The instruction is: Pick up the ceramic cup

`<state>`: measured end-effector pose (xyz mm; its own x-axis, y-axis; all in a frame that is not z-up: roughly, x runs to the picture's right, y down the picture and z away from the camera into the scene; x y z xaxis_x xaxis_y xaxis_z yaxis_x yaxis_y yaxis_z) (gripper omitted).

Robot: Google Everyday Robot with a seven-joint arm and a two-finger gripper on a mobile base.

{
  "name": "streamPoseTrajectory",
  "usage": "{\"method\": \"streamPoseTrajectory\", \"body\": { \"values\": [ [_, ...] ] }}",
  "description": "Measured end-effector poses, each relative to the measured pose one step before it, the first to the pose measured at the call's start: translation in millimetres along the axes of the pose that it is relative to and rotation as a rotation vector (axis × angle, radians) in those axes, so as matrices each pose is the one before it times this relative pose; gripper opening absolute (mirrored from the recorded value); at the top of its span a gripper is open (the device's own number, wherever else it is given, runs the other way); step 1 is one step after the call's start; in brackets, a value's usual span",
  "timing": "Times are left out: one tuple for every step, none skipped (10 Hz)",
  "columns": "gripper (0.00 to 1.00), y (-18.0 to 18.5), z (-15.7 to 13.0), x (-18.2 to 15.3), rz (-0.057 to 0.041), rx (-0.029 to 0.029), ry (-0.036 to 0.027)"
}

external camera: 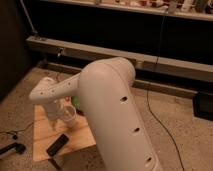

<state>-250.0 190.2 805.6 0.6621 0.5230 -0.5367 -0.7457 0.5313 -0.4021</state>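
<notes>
The ceramic cup (70,118) is small and white and stands on the low wooden table (44,135), just right of my wrist. My gripper (61,119) hangs down from the white forearm (52,92) and sits right at the cup's left side, close to or touching it. The green bowl (75,102) shows only as a sliver behind the cup, mostly hidden by my arm.
A flat black remote-like object (57,144) lies near the table's front edge. My large white upper arm (117,110) fills the middle of the view. Black cables (10,148) lie on the speckled floor at left. A long metal rail (125,57) runs along the back wall.
</notes>
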Motion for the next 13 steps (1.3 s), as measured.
{"method": "streamPoseTrajectory", "body": {
  "values": [
    [0.62, 4.61, -0.29, -4.59, -0.01812, 0.01016, -0.00899],
    [0.53, 3.26, -0.22, -3.13, -0.01978, 0.00854, -0.00839],
    [0.41, 1.70, -1.13, -2.13, -0.02079, 0.01243, -0.00794],
    [0.33, 1.18, -1.14, -0.35, -0.01003, 0.00491, -0.00317],
    [0.21, 0.57, -2.22, -0.10, -0.01250, 0.00872, -0.00593],
    [0.10, -1.22, -2.25, 0.58, -0.00626, 0.00833, -0.00454],
    [0.04, -0.03, -1.13, 1.26, -0.00420, 0.00438, 0.00063],
    [0.00, -1.93, -1.52, 2.07, -0.00198, 0.00830, 0.00342],
    [0.00, -2.56, -1.70, 0.35, 0.01094, 0.00576, 0.00255],
    [0.00, -3.76, -3.42, 0.45, 0.02172, 0.00458, 0.00612],
    [0.00, -7.77, -9.17, -3.84, 0.02800, 0.01413, -0.00553],
    [0.00, -5.70, -7.45, -3.85, 0.01699, 0.01004, -0.00924],
    [0.00, -4.77, -12.92, -7.88, 0.01699, 0.00563, -0.02775]
  ]
}}
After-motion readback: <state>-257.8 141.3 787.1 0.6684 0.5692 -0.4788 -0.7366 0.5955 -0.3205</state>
